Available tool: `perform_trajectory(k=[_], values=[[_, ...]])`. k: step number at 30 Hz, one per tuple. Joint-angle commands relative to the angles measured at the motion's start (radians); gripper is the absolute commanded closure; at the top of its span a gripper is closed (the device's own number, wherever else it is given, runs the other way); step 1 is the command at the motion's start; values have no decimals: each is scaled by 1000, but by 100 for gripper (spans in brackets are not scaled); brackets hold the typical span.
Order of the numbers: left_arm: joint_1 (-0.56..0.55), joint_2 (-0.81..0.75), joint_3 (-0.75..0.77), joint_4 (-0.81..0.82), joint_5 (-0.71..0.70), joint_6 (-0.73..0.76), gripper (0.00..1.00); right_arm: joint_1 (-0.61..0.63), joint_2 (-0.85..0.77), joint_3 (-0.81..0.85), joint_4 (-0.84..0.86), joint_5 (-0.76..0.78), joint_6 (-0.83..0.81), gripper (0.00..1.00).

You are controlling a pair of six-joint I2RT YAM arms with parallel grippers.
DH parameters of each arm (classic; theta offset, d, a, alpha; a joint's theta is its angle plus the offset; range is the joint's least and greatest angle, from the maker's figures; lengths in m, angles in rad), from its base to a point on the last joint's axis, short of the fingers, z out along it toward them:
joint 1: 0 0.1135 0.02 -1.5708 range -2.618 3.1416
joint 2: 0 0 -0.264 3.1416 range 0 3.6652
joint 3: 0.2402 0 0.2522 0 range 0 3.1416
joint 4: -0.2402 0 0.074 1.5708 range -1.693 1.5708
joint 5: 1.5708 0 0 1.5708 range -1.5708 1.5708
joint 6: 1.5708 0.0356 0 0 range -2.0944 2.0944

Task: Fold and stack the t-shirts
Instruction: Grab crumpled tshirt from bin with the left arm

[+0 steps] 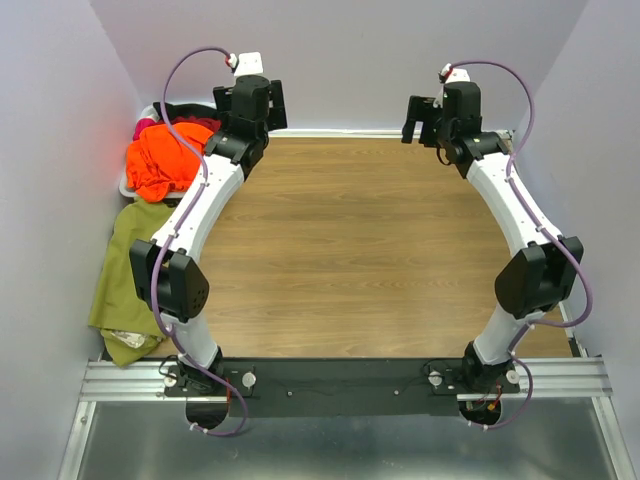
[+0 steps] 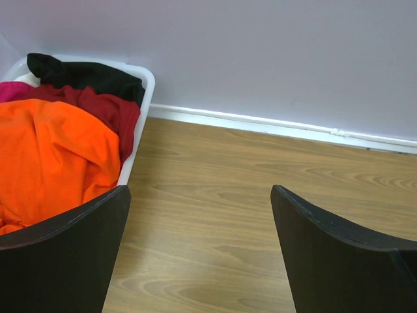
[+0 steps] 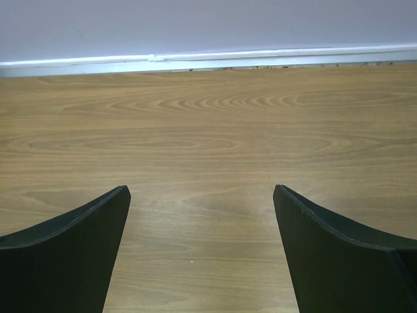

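- At the table's far left corner, a white basket holds heaped clothes: orange t-shirt in front, dark red shirt behind it, black garment at the back.
- Olive green shirt lies crumpled along the table's left edge, beside the left arm's elbow.
- Left gripper: jaws spread wide, nothing between them, over bare wood just beside the basket.
- Right gripper: jaws spread wide, empty, over bare wood near the back wall.

Lighting bright, even, diffuse; shadows faint. Mild sheen on counter toward 6 o'clock, right wrist view. Focus sharp.
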Motion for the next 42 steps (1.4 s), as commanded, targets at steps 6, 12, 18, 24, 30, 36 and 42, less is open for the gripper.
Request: perform_trajectory(k=[6,12,18,24,30,36,42], values=[[-2,-7,10,37,-9,17,2,-1,27,27,-1,35,-27,0],[62,39,72,-29,-12,-35,2,-1,24,16,-1,38,-23,0],[254,178,198,-197,93,-169,3,-1,47,10,-3,21,25,0],[400,238,159,-208,149,-216,12,-1,56,-8,-1,-9,49,0],[426,302,171,-227,144,-207,14,-2,53,-42,-4,-31,79,0],[432,362,212,-260,150,-213,15,-1,53,-47,-26,-63,100,0],[438,358,104,-167,159,-225,21,-1,106,-53,-24,-42,94,2]])
